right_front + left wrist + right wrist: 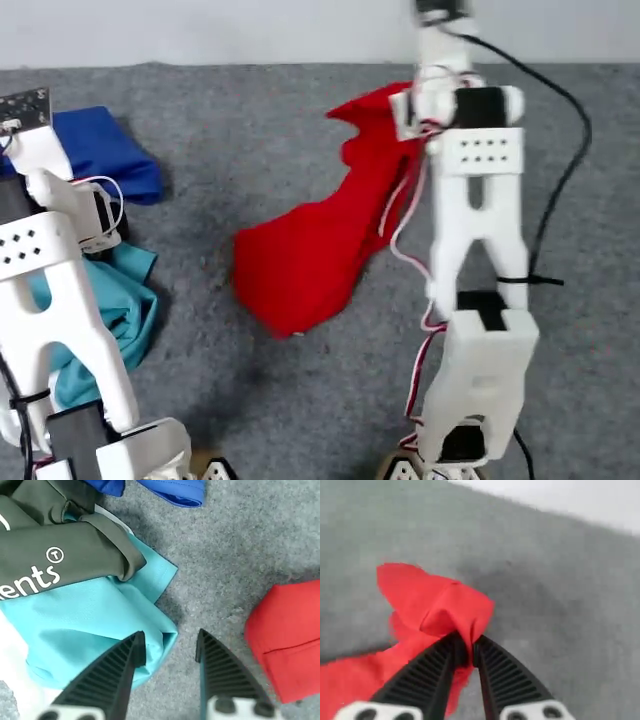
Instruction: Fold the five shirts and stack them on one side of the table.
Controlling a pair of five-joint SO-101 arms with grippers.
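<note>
A red shirt hangs lifted over the middle of the grey table, one end raised toward the far right. My right gripper is shut on a bunched edge of the red shirt. My left gripper stands open above the corner of a teal shirt, nothing between its fingers. On the teal shirt lies a dark grey shirt with white print. A blue shirt lies at the far left, and a corner of the red shirt shows in the left wrist view.
The teal shirt lies crumpled under the left arm at the table's left side. Bare grey carpet-like surface spreads between the blue and red shirts and along the front. A white wall runs along the back edge.
</note>
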